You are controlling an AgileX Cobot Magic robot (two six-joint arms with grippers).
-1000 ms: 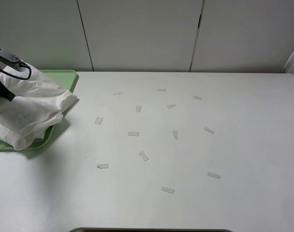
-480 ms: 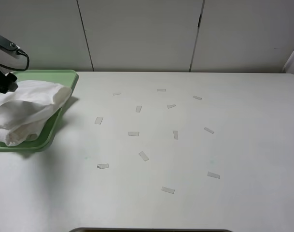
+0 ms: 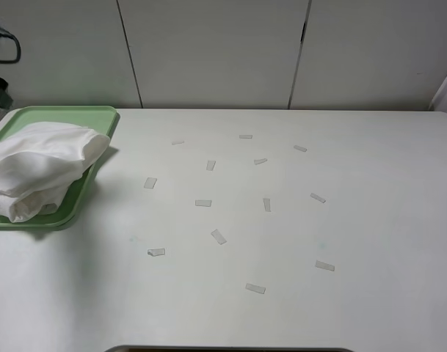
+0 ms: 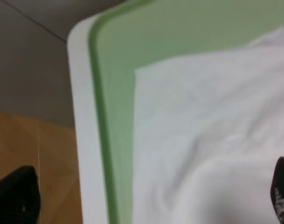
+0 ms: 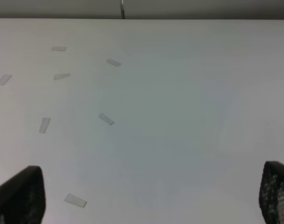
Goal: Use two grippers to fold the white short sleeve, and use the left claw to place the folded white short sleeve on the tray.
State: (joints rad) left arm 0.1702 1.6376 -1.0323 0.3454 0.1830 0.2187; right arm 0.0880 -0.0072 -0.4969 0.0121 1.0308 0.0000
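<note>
The folded shirt [image 3: 38, 167] lies bunched on the tray [image 3: 98, 116], one edge just inside the near rim. The left gripper [image 4: 146, 196] hangs above it, jaws wide and empty. The right gripper [image 5: 151, 196], also wide, hovers over bare table [image 3: 296, 235] and tape strips [image 3: 219, 236].

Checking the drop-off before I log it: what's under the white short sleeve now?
The tray lies under the white short sleeve; its green rim shows at the back and right. The shirt covers most of the tray floor and stops just inside the near edge, leaving it in view.
</note>
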